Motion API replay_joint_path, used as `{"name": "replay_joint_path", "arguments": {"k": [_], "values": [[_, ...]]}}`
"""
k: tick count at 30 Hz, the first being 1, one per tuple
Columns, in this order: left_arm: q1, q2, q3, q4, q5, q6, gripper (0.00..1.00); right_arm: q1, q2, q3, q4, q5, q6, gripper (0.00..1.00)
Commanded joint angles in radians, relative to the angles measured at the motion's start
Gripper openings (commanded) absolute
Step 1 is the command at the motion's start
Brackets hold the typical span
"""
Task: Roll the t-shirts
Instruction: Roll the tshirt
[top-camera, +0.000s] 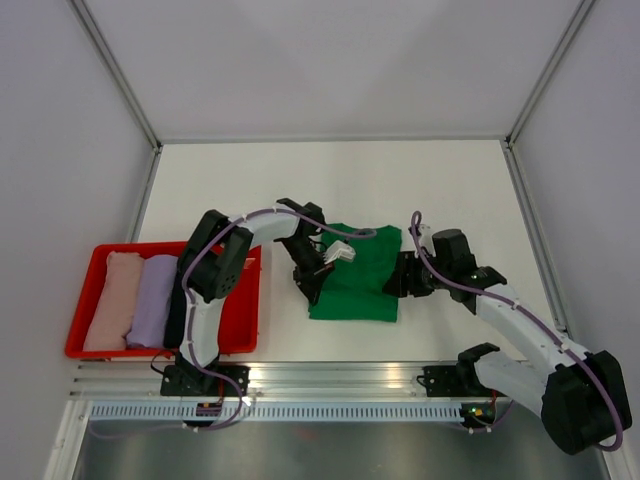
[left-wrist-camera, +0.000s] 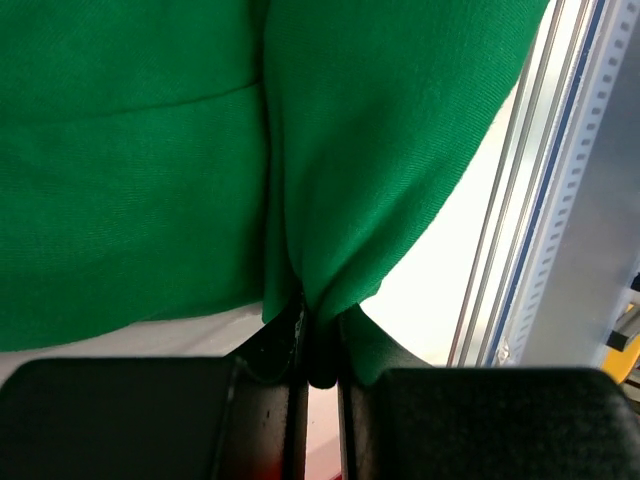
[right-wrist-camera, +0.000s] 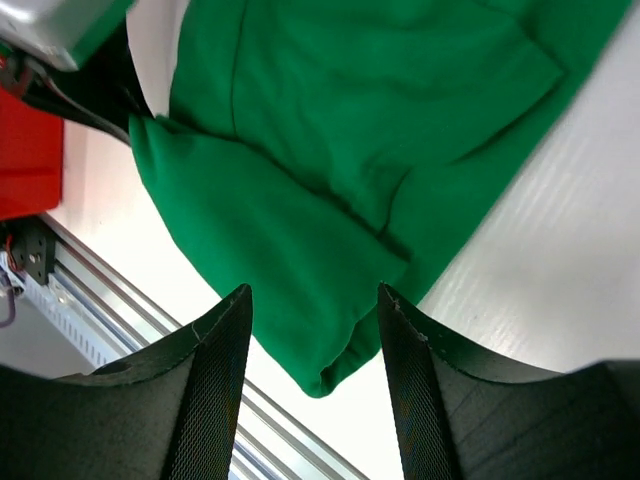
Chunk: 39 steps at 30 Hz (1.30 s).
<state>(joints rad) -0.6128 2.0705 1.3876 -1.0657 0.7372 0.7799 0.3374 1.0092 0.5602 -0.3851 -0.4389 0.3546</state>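
Three t-shirts (top-camera: 150, 298) sit rolled in the tray (top-camera: 240, 325); green t-shirt (top-camera: 360, 275) unrolled, pinched by left jaws, right jaws open.

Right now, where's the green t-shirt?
Top view: the green t-shirt sits mid-frame, just right of the red tray. The left gripper is shut on its left edge.

To my left a shallow red tray (top-camera: 240, 325) sits on the white bench (top-camera: 300, 180), near its front edge. A slotted aluminium rail (top-camera: 340, 378) runs along that edge; pale walls (top-camera: 330, 60) enclose the bench.
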Motion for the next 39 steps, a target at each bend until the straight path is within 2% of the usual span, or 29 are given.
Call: {"name": "replay_joint_path", "arguments": {"k": [1, 12, 13, 14, 17, 18, 20, 21, 24, 26, 31, 33, 39], "values": [[0.012, 0.025, 0.042, 0.01, 0.024, -0.013, 0.06, 0.038, 0.043, -0.034, 0.071, -0.006, -0.012, 0.6], [0.019, 0.053, 0.083, -0.014, 0.022, -0.016, 0.07, 0.086, 0.18, -0.074, 0.17, -0.113, -0.025, 0.59], [0.019, 0.054, 0.083, -0.016, 0.022, -0.016, 0.08, 0.086, 0.19, -0.075, 0.17, -0.106, -0.023, 0.55], [0.019, 0.056, 0.082, -0.019, 0.021, -0.018, 0.08, 0.086, 0.195, -0.069, 0.17, -0.103, -0.022, 0.39], [0.021, 0.053, 0.083, -0.025, 0.013, -0.013, 0.11, 0.086, 0.216, -0.037, 0.141, -0.096, -0.031, 0.2], [0.021, 0.051, 0.085, -0.025, 0.007, -0.008, 0.16, 0.084, 0.242, -0.002, 0.115, -0.096, -0.034, 0.11], [0.021, 0.042, 0.091, -0.027, -0.004, -0.005, 0.25, 0.083, 0.281, 0.042, 0.082, -0.113, -0.037, 0.02], [0.021, 0.037, 0.096, -0.03, -0.016, 0.002, 0.33, 0.074, 0.302, 0.087, 0.046, -0.118, -0.031, 0.0], [0.021, -0.009, 0.106, -0.034, -0.051, 0.03, 0.42, 0.007, 0.406, 0.142, 0.025, -0.199, 0.015, 0.0], [0.022, -0.064, 0.108, -0.033, -0.08, 0.054, 0.49, -0.044, 0.419, 0.153, 0.041, -0.225, 0.073, 0.0], [0.021, -0.173, 0.11, 0.013, -0.162, 0.104, 0.53, -0.089, 0.39, 0.153, 0.066, -0.176, 0.133, 0.0], [0.018, -0.231, 0.097, 0.082, -0.197, 0.108, 0.58, -0.09, 0.41, 0.136, 0.109, -0.196, 0.171, 0.0], [-0.102, -0.306, 0.01, 0.283, -0.382, 0.046, 0.59, -0.147, 0.434, 0.125, 0.13, -0.156, 0.23, 0.0]]}}
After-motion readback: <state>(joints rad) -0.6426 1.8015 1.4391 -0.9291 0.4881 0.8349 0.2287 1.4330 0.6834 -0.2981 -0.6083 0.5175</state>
